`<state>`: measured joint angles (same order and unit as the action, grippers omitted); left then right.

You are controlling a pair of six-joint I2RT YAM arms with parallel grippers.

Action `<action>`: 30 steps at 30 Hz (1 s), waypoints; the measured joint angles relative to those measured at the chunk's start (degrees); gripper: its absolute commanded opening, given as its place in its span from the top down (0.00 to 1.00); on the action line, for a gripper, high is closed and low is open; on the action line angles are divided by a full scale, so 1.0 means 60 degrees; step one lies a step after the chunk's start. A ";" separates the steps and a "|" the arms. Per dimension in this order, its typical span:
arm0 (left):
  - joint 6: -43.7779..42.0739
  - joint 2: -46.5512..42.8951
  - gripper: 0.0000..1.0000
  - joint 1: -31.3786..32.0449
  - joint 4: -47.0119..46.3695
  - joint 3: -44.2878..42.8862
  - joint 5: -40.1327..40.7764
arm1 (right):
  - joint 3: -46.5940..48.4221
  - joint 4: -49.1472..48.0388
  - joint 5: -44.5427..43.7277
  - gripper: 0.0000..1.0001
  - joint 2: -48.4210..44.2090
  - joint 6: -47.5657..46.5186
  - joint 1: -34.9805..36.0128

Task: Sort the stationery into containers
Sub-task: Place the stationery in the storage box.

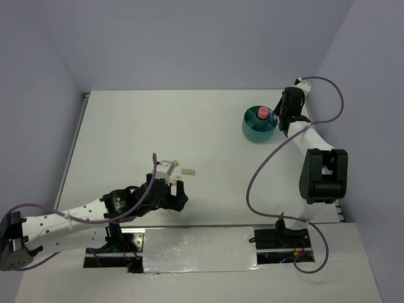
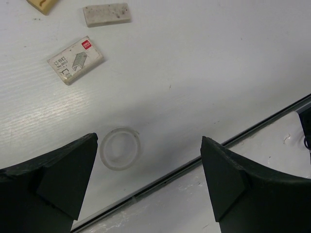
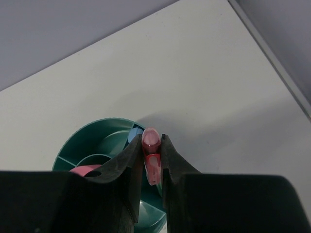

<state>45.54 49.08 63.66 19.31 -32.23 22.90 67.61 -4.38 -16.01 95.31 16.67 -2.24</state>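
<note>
From above, the teal organizer [image 1: 252, 134] sits far right with the right gripper [image 1: 276, 117] over its right rim, and the left gripper [image 1: 172, 189] is near, left of centre. The left wrist view shows that one's jaws wide open and empty, the clear ring [image 2: 120, 148] lying flat between them. In the right wrist view the right one pinches a pink stick [image 3: 151, 155], its long axis along the fingers and its rounded end poking past them over a ring compartment; I'd steer that end inside the walls before letting go.
</note>
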 measured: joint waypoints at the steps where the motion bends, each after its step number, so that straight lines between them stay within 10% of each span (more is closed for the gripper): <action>1: 0.0018 -0.0117 0.01 0.0000 0.0069 0.0000 0.0047 | 0.0000 0.0018 0.0066 0.86 0.0055 0.0026 0.0000; 13: 0.0506 -0.0943 0.01 0.0000 0.1177 0.0000 0.0484 | 0.0000 0.0280 0.0710 0.31 0.0572 0.0426 0.0000; 22: 0.1206 -0.0812 0.01 -0.0044 0.1836 -0.0004 0.1188 | -0.0084 0.0648 0.0896 0.30 -0.0488 0.0710 0.0000; 30: 0.0940 0.1060 0.01 -0.1494 0.1417 -0.0175 0.0845 | -0.1810 0.0594 0.1763 0.24 -0.4452 0.1647 0.0084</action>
<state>51.18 55.44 54.70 27.81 -33.28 27.97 56.75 -0.82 -5.43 68.60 26.55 -1.74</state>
